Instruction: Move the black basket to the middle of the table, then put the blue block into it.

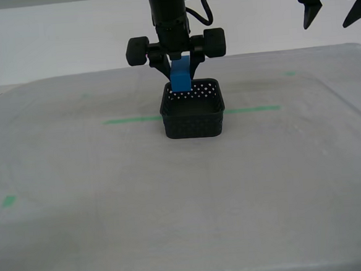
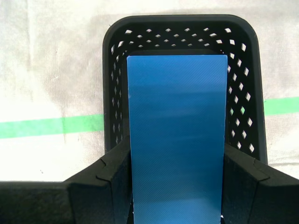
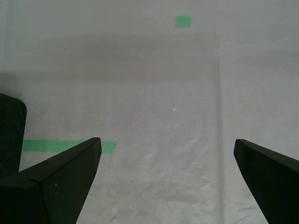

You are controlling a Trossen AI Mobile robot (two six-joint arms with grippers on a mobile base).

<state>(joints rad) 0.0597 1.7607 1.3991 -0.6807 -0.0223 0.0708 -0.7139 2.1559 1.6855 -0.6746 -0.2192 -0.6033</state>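
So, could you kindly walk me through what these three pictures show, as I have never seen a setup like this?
This is a robot with two arms, each ending in a two-fingered gripper. The wide picture comes from a camera set apart from the robot, looking across the table, which is covered in pale cloth with green tape marks. The other two come from cameras riding on the grippers. My second gripper is shut on the blue block and holds it over the black basket, which stands on the green line about midway across the table. My first gripper is open and empty, raised at the exterior view's upper right. Its camera sees mostly bare cloth and tape.
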